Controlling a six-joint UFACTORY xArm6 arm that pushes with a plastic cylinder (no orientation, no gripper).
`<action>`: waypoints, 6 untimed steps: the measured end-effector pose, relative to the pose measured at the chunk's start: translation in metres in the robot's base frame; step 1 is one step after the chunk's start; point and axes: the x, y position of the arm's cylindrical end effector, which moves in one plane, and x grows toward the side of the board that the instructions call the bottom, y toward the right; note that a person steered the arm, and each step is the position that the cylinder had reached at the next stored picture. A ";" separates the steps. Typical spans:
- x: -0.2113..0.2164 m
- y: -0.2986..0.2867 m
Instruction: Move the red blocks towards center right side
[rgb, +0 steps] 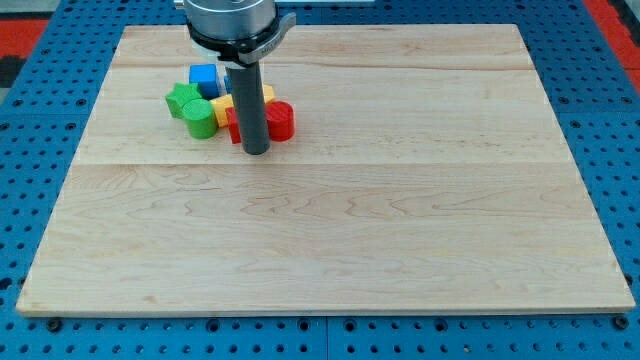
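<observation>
A red round block (281, 120) lies at the right end of a tight cluster in the board's upper left. A second red block (233, 125) sits just left of it, mostly hidden behind my rod. My tip (257, 151) rests on the board just below the cluster, between the two red blocks and touching or nearly touching them. Yellow blocks (222, 104) lie behind the red ones. A green star-shaped block (182, 99) and a green round block (200, 117) sit at the cluster's left. A blue cube (204, 78) is at the top.
The wooden board (330, 200) lies on a blue pegboard table (600, 100). The arm's grey mount (235, 25) hangs over the board's top edge above the cluster.
</observation>
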 end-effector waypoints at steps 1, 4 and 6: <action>0.025 -0.025; -0.013 -0.035; -0.046 0.036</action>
